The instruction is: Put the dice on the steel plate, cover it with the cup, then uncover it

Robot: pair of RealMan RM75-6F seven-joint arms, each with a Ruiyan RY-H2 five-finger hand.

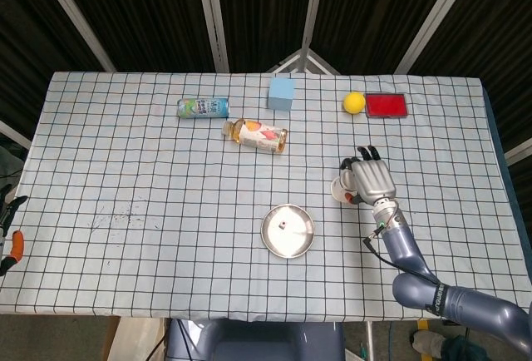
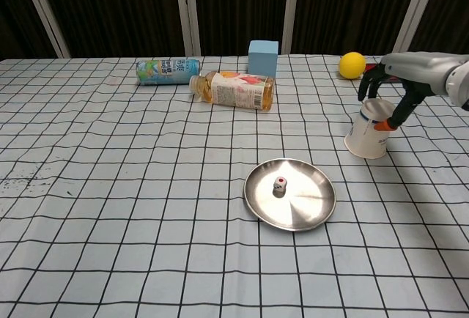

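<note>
Dice: one, sitting on the steel plate just left of its centre, so by my reading the first step is done and covering comes next.

Largest to smallest, as you see it from the head view:
- Tabletop, one, under a checked cloth.
- Your right hand, at about 1 o'clock from the plate. Its fingers curl over the top of the cup, with the thumb side down along the near flank. Whether they have closed enough to carry it, I cannot tell. The left hand is only partly in view.
- Bottles, two, both lying on their sides at 11 o'clock from the plate: a green-labelled one and an amber one, near each other but apart.
- Blue block, one, at 12 o'clock.
- Red tray, one, far right, with one yellow ball just beside it.
- Cup, one, white, mouth down and tilted, so it is already turned the right way to cover the dice.
</note>
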